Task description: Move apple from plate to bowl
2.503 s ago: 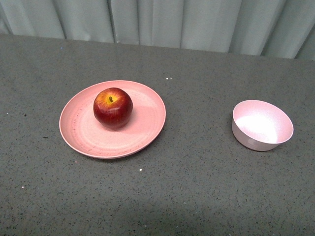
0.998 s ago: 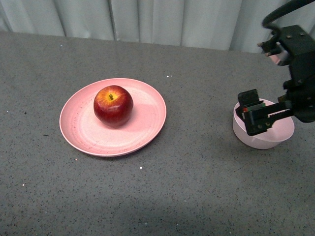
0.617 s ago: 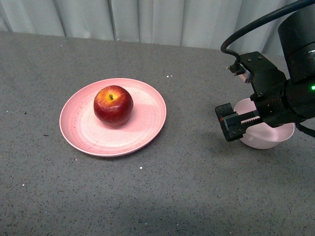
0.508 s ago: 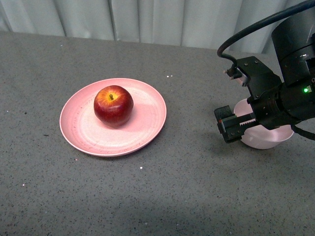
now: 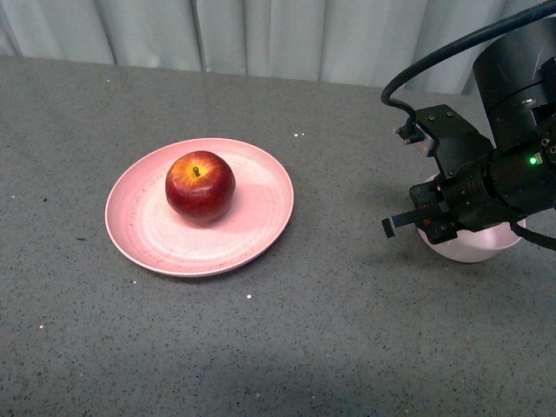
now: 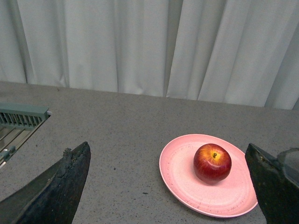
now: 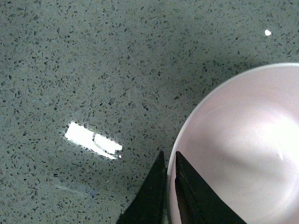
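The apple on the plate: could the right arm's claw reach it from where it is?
Probably yes: only bare table lies between the right claw and the apple, uncovered on the plate, though the claw looks shut.

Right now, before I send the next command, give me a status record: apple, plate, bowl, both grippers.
apple: sits on the plate, stem hollow up, nothing touching it
plate: on the table, left of the bowl
bowl: on the table, no apple in it
left gripper: open, empty, short of the plate
right gripper: closed on the bowl's rim, one finger inside, one outside
task: apple not yet moved
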You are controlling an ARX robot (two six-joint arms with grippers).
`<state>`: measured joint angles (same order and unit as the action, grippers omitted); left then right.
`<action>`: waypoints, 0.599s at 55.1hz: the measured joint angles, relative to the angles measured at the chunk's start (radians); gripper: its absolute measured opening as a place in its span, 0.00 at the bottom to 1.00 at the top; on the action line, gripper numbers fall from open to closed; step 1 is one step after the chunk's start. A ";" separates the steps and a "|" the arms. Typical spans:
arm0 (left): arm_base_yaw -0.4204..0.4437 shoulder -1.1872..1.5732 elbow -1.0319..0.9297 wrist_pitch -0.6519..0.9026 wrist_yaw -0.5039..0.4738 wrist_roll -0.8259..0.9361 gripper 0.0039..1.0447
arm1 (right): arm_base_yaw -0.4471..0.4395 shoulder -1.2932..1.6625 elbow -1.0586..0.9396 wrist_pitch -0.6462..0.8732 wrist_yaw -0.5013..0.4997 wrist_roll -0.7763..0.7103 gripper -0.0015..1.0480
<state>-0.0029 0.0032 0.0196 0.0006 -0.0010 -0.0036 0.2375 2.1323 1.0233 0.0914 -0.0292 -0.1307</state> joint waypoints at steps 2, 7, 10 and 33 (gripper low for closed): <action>0.000 0.000 0.000 0.000 0.000 0.000 0.94 | 0.002 -0.003 0.000 0.000 0.001 -0.001 0.01; 0.000 0.000 0.000 0.000 0.000 0.000 0.94 | 0.006 -0.018 0.000 -0.006 -0.016 0.003 0.01; 0.000 0.000 0.000 0.000 0.000 0.000 0.94 | 0.013 -0.031 0.000 -0.013 -0.031 0.010 0.01; 0.000 0.000 0.000 0.000 0.000 0.000 0.94 | 0.149 -0.050 0.095 -0.062 -0.170 0.174 0.01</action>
<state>-0.0025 0.0032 0.0196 0.0006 -0.0006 -0.0036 0.3862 2.0823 1.1187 0.0296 -0.1989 0.0429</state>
